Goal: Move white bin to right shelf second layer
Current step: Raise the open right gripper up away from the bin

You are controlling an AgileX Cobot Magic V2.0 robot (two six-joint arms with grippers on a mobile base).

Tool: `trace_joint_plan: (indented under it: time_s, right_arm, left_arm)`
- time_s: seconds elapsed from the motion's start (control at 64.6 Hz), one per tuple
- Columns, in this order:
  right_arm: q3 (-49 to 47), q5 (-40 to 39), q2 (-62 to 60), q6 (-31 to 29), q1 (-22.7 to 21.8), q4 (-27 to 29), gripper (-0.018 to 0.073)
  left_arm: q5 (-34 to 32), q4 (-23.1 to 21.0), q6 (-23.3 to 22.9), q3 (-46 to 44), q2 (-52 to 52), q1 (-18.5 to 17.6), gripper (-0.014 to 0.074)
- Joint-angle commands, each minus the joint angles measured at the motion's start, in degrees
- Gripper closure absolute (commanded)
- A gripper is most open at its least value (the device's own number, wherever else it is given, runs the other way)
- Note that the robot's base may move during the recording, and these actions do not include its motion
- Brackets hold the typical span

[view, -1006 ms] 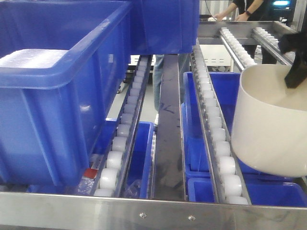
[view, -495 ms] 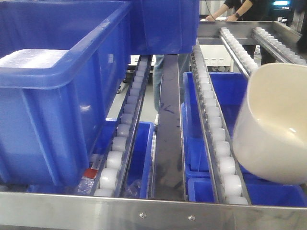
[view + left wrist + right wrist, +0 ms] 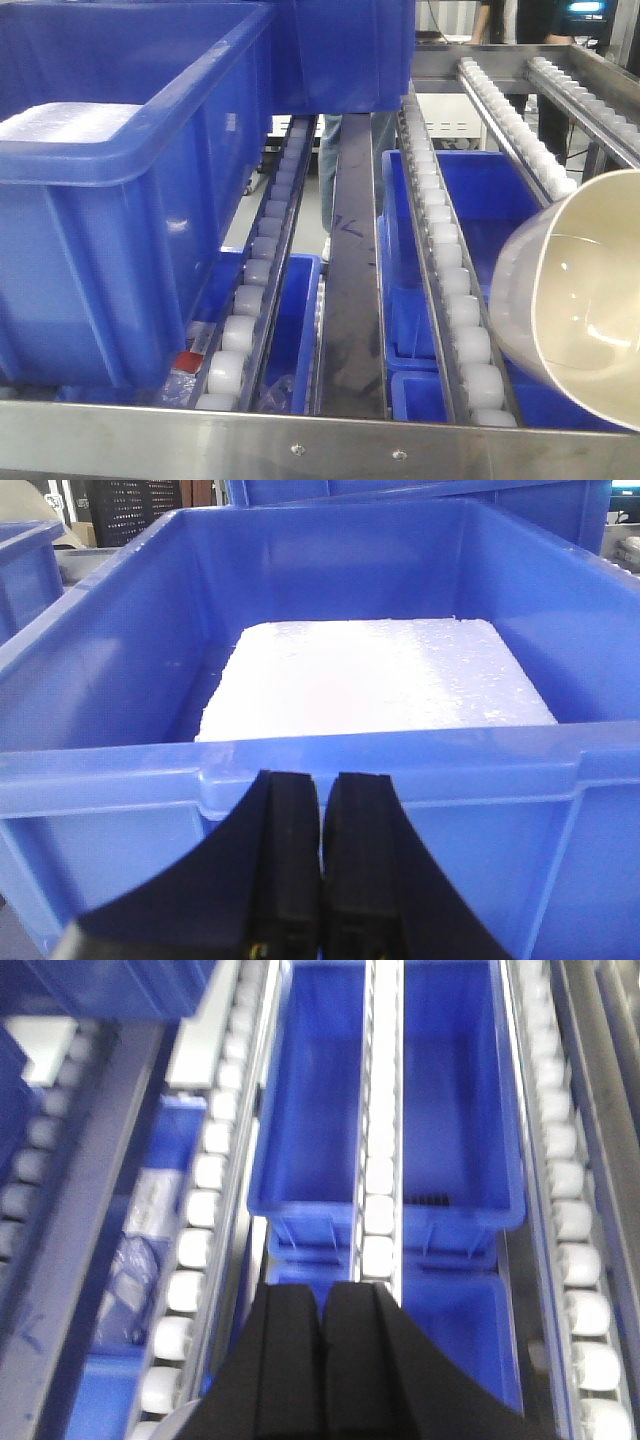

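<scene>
The white bin (image 3: 575, 310) lies tipped at the lower right of the front view, its mouth turned toward the camera and its side against the roller rail (image 3: 455, 300) of the shelf level. The level's dark centre strip (image 3: 352, 290) runs to the left of that rail. No gripper shows in the front view. My right gripper (image 3: 324, 1295) is shut, its fingers touching with nothing seen between them, above the rollers (image 3: 378, 1210) and lower blue crates. A pale curved edge (image 3: 165, 1425) shows at that view's bottom left. My left gripper (image 3: 322, 780) is shut in front of a blue crate's wall (image 3: 120, 680).
A large blue crate (image 3: 120, 250) holding a white foam block (image 3: 375, 675) fills the left side of the rack. Another blue crate (image 3: 345, 50) stands behind it. Blue crates (image 3: 440, 1090) sit on the level below. A steel front rail (image 3: 300, 440) crosses the bottom.
The white bin has tipped over further, its mouth swinging toward the camera, and sunk toward the lower right. The black gripper seen at its rim a second ago has left the front view.
</scene>
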Motion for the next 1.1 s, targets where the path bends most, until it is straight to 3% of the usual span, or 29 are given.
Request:
trace_joint_plan:
  time_s: [0.0,0.418,1.084]
  right_arm:
    - [0.73,-6.04,-3.65,-0.13,-0.41,0.0,0.0503]
    - [20.56,-22.14,-22.21,-0.13,-0.41,0.0,0.0503]
    - [23.28,-22.0,-24.43,-0.13,-0.41,0.0,0.0503]
  left_arm:
    - [-4.79,-0.31,-0.2,2.11,-0.8,-0.25,0.0512]
    - [-4.79,-0.31,-0.2,2.11,-0.8,-0.25,0.0512]
    - [-4.79,-0.31,-0.2,2.11,-0.8,-0.25,0.0512]
